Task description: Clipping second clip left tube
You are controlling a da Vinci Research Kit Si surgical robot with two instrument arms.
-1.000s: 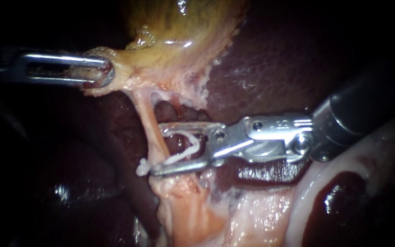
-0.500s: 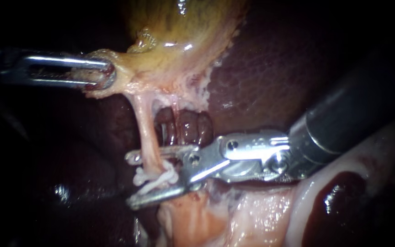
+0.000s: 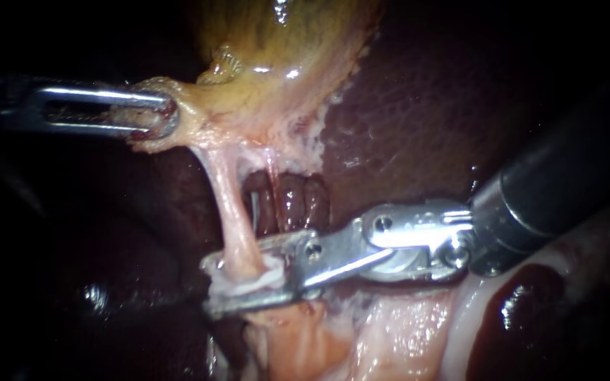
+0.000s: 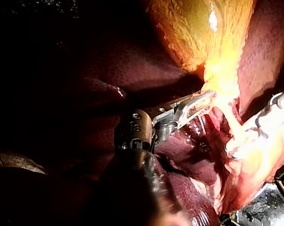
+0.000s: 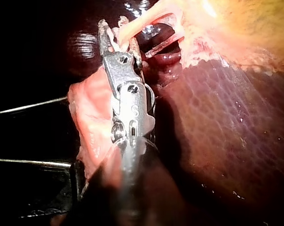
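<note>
Tube (image 3: 231, 212) ran steeply down from the gallbladder (image 3: 262, 85), taut, pale pink. Right instrument (image 3: 213, 286) squeezed its jaws onto a white clip (image 3: 255, 282) across it; left instrument (image 3: 160, 113) pinched the gallbladder.

Pale pink left tube (image 3: 231, 212), taut, slanting, with a white clip (image 3: 259, 281) squeezed across its lower end.

A surgical bench setup: glistening dark-red liver (image 3: 418, 106) and yellow gallbladder (image 3: 277, 63) lie lit at close range, darkness all around them.
</note>
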